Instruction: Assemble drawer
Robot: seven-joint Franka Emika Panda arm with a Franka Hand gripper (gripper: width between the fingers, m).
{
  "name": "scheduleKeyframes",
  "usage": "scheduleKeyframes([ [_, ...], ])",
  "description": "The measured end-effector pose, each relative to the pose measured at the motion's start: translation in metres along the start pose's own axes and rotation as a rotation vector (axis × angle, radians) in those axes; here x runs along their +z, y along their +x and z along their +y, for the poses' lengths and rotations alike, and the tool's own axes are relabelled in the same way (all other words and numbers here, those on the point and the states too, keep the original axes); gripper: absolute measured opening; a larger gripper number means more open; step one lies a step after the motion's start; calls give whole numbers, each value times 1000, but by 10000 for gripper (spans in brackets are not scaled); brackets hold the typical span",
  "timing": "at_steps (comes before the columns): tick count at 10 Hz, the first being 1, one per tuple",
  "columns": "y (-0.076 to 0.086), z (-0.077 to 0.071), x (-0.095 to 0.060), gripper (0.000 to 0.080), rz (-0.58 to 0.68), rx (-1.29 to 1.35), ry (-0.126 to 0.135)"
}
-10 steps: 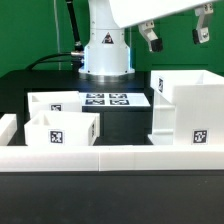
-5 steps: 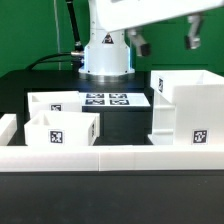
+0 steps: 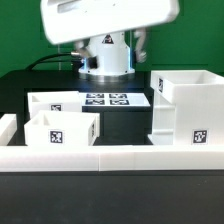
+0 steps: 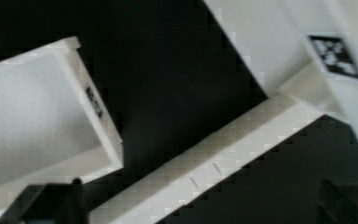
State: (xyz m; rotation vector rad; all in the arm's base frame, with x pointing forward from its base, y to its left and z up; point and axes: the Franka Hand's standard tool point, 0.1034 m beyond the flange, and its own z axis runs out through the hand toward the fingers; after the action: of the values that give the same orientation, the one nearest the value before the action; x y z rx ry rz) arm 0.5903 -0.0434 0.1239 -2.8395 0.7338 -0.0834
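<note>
The tall open-faced box shell (image 3: 186,105) stands at the exterior view's right, with a tag on its front. Two open-top trays stand at the left, one in front (image 3: 62,131) and one behind it (image 3: 48,100). My gripper (image 3: 112,48) hangs high above the front of the table, open and empty, touching no part. In the wrist view my gripper (image 4: 197,205) shows only two dark fingertips (image 4: 51,200) set wide apart. Below them lie a tray (image 4: 43,110) and a tagged corner of the box shell (image 4: 329,55).
The marker board (image 3: 108,99) lies flat in front of the robot base (image 3: 106,60). Low white border blocks (image 3: 110,156) run along the front edge, and one (image 4: 229,150) crosses the wrist view diagonally. Another block (image 3: 7,128) stands at the far left.
My gripper has swung from the exterior view's upper right toward the left, over the front middle of the table. The drawer parts have not moved.
</note>
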Motion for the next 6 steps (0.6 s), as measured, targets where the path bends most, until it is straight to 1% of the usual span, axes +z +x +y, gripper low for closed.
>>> scheduleKeyframes([
  [1, 1, 6, 7, 649, -2, 9, -5],
  [2, 1, 9, 11, 649, -5, 12, -8],
  [5, -1, 7, 11, 649, -7, 7, -10],
  [6, -4, 4, 15, 649, -19, -2, -14],
])
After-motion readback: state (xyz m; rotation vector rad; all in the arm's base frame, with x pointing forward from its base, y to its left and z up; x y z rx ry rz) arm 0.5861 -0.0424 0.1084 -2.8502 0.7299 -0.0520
